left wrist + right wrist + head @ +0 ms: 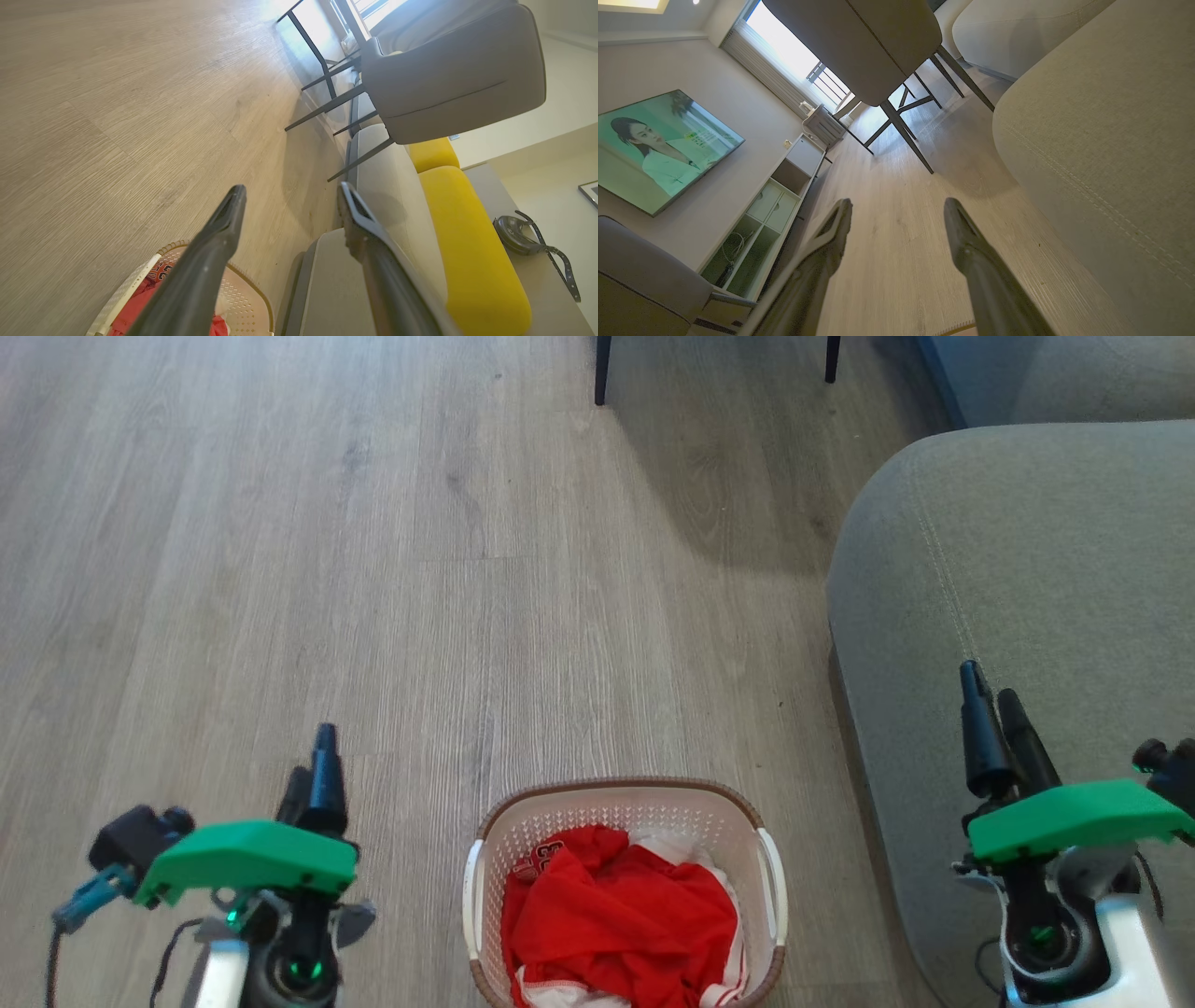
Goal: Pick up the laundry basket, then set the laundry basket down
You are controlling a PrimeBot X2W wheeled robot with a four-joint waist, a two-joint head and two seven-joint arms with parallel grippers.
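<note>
Left wrist view: left hand (292,188) spread wide, empty, near the laundry basket (244,304).

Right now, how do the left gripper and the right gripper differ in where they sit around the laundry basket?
The left gripper hangs over bare wooden floor on the left of the laundry basket; the right gripper hangs in front of the grey sofa on its right. In the head view, the right gripper sits farther out from the basket than the left gripper. Both are open, empty and touching neither handle.
</note>
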